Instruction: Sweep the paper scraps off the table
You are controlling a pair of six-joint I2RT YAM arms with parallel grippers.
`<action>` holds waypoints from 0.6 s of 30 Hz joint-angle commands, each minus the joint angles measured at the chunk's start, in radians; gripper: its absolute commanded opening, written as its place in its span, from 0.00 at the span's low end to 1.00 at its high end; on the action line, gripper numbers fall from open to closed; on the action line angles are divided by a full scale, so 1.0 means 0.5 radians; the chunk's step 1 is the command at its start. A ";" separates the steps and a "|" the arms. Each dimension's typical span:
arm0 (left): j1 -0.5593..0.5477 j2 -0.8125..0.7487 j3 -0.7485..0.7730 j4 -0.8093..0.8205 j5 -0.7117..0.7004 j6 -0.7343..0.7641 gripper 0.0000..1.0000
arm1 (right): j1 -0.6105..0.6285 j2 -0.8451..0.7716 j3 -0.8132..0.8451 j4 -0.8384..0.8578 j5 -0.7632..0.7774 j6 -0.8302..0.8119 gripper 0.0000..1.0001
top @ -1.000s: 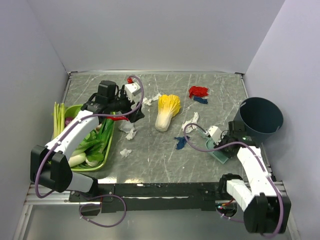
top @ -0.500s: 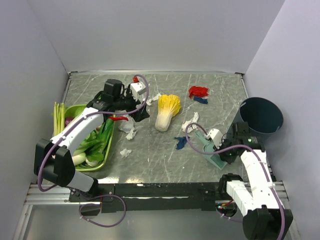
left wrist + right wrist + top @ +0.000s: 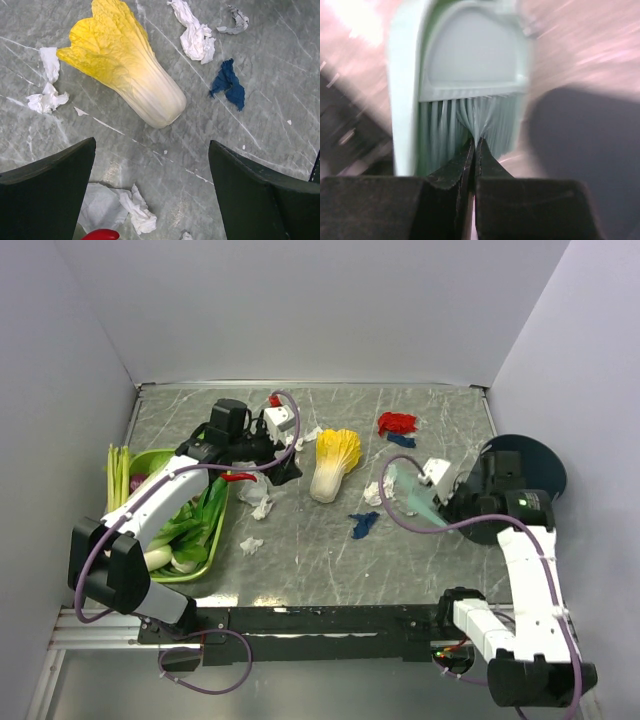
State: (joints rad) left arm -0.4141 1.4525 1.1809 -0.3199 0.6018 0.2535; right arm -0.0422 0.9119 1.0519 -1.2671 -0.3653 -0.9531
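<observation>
Paper scraps lie about the marble table [image 3: 420,410]: white wads [image 3: 262,502] near my left gripper, one [image 3: 250,545] by the tray, one [image 3: 376,490] near the brush, a dark blue one [image 3: 362,524], and a red one [image 3: 396,422] at the back. My left gripper [image 3: 284,466] is open and empty above the table beside the napa cabbage [image 3: 335,462]. The left wrist view shows my left gripper [image 3: 151,143], white wads [image 3: 135,212] [image 3: 197,37] and a blue scrap [image 3: 229,85]. My right gripper [image 3: 452,508] [image 3: 475,142] is shut on the bristles of a pale green brush [image 3: 408,490] [image 3: 470,60], held above the table.
A dark blue bin [image 3: 535,465] stands at the right edge behind my right arm. A green tray [image 3: 218,540] of vegetables sits at the left. A red chili [image 3: 236,477] [image 3: 100,234] lies by the tray. Grey walls close off three sides.
My right gripper lifted the brush off the table's right front and swung it up and back toward the bin. My left gripper moved slightly right toward the cabbage.
</observation>
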 commanded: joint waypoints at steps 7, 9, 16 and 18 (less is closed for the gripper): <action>-0.046 -0.012 0.044 0.029 0.015 0.073 0.99 | 0.069 -0.167 -0.219 -0.073 -0.065 -0.154 0.00; -0.046 -0.006 0.044 0.023 0.021 0.076 0.98 | 0.075 -0.155 -0.382 -0.199 -0.003 -0.223 0.00; -0.058 0.028 0.044 0.032 0.030 0.070 0.98 | 0.075 0.026 0.075 -0.172 -0.294 0.016 0.00; -0.068 0.031 0.065 0.038 0.039 0.051 0.98 | 0.133 0.051 0.035 -0.147 -0.313 0.044 0.00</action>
State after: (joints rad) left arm -0.4366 1.4570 1.1824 -0.3264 0.6037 0.2752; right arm -0.0105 0.8997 1.0599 -1.3472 -0.4469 -0.9657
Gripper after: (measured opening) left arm 0.984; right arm 0.015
